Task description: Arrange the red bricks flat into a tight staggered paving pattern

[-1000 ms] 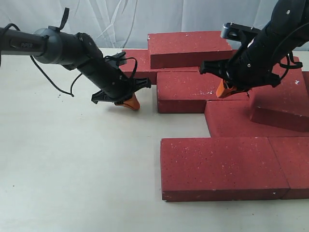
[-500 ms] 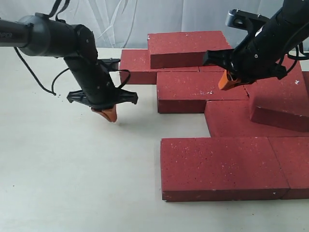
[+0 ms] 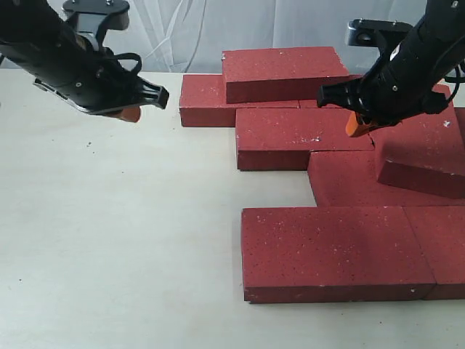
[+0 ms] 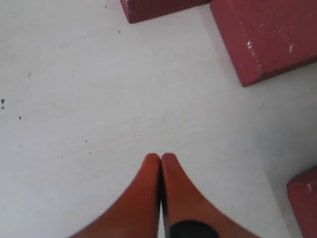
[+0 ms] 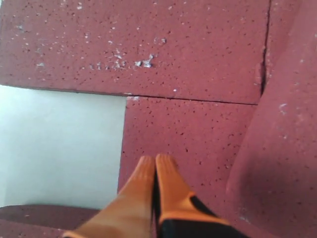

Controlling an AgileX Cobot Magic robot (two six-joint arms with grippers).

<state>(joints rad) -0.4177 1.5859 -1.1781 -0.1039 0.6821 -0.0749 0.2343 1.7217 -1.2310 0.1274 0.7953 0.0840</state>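
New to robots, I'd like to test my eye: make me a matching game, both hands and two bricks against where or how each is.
1 left hand
2 right hand
3 rearmost brick
4 front brick

A flat on the table
B shut, over bare table
C stacked on other bricks
D shut, over bricks

Pairs: 1-B, 2-D, 3-C, 4-A

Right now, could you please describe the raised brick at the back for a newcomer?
Find the patch of red bricks on the right of the table. At its far edge, by the curtain, one brick lies atop others, unlike its table-level neighbours.
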